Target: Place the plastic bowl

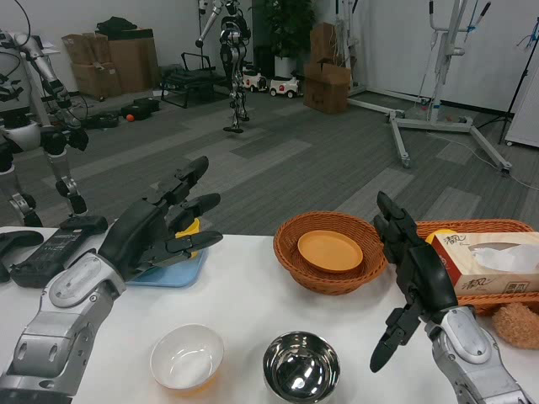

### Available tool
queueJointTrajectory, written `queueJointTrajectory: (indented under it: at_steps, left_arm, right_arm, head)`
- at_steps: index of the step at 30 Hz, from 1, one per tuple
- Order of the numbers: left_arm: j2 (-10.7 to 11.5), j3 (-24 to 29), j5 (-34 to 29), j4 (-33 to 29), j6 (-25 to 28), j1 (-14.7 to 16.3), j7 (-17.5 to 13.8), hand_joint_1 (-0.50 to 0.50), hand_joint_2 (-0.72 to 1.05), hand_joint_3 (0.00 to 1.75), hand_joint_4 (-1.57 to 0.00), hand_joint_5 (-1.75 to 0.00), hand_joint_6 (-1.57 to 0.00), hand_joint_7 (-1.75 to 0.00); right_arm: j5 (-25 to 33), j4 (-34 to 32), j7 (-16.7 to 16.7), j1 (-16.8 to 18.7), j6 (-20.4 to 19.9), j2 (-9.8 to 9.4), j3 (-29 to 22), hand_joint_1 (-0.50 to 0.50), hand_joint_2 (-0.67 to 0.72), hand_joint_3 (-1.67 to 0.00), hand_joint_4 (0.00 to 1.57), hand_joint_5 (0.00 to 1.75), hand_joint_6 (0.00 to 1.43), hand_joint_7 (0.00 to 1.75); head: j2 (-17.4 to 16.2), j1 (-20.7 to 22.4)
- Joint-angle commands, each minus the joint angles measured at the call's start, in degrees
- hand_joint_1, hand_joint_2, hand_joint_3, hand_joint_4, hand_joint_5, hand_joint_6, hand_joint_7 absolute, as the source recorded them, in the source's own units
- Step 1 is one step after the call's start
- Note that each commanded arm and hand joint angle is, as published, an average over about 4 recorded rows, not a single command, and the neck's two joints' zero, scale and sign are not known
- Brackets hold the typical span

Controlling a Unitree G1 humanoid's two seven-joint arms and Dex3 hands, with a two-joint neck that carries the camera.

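Note:
A white plastic bowl (187,357) sits on the white table (253,295) near the front, left of a shiny steel bowl (301,367). My left hand (160,225) hovers open above and behind the white bowl, fingers spread and pointing right, holding nothing. My right hand (410,269) is raised at the right with fingers apart and empty, beside the round wicker basket (290,255). An orange plate (330,251) lies inside that basket.
A blue tray (173,272) with a yellow object lies behind my left hand. A second wicker basket (497,299) at the right holds a tissue box (488,257). A brown plush toy (515,324) sits at the right edge. Black devices (50,244) rest at the far left.

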Motion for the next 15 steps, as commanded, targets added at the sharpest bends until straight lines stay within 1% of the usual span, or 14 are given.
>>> queueJointTrajectory:
  at_steps: [1,5,9,11,15]
  left_arm:
    - [0.11,-0.16,-0.29,-0.35,-0.02,-0.58,-0.44,-0.5,1.05,0.26,0.0,-0.51,0.0,0.0]
    - [0.07,-0.16,-0.29,-0.13,-0.04,-0.58,-0.53,-0.5,1.05,0.26,0.0,-0.51,0.0,0.0]
    - [0.07,-0.25,-0.27,0.42,-0.11,-0.71,-0.6,-0.5,1.05,0.26,0.0,-0.51,0.0,0.0]
    - [0.07,-0.32,-0.22,0.58,-0.11,-0.86,-0.62,-0.5,1.05,0.26,0.0,-0.51,0.0,0.0]
    - [0.07,-0.34,-0.2,0.91,-0.23,-1.34,-0.68,-0.5,1.05,0.26,0.0,-0.51,0.0,0.0]
  right_arm:
    - [0.28,-1.22,-0.36,-1.09,-1.24,-0.83,-1.22,-0.46,0.69,0.0,0.0,0.0,0.0,0.0]
    - [0.28,-2.05,-0.69,-1.09,-1.3,-0.96,-2.14,-0.46,0.72,0.0,0.0,0.0,0.0,0.0]
    - [0.28,-2.36,-0.84,-1.09,-1.41,-0.96,-2.69,-0.46,0.72,0.0,0.0,0.0,0.0,0.0]
    - [0.28,-2.36,-0.84,-1.09,-1.41,-0.96,-2.71,-0.46,0.71,0.0,0.0,0.0,0.0,0.0]
    - [0.28,-2.36,-0.84,-1.09,-1.41,-0.93,-2.86,-0.46,0.72,0.0,0.0,0.0,0.0,0.0]
  head:
    - [0.3,-0.45]
    - [0.6,-0.66]
    - [1.11,-0.38]
    - [1.01,-0.25]
    - [0.85,-0.21]
